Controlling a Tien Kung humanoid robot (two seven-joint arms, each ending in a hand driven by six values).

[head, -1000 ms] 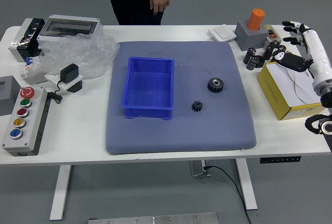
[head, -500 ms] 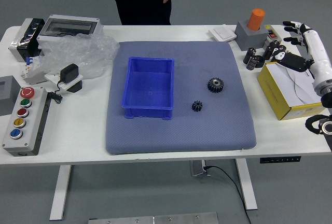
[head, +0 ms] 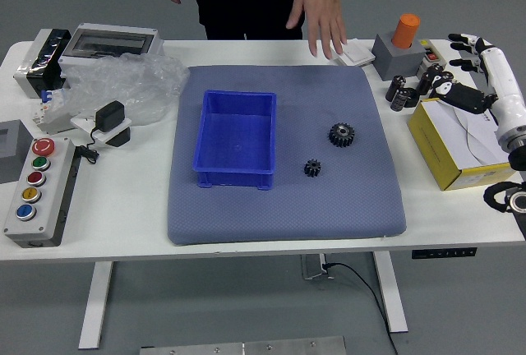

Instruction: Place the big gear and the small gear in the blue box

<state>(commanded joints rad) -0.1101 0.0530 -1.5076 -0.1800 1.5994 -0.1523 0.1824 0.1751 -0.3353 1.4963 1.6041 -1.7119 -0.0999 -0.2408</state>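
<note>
- Pick-up not begun: big gear at box's 3 o'clock, small gear at 4.
- Right hand beyond mat's 3 o'clock edge, fingers spread, empty.
- Person's hand at table's 12; wait, then reach for big gear.

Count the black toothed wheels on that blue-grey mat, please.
2. The larger black round toothed gear lies right of the blue plastic box; the smaller black toothed gear is nearer the robot and slightly left of the larger.
</note>
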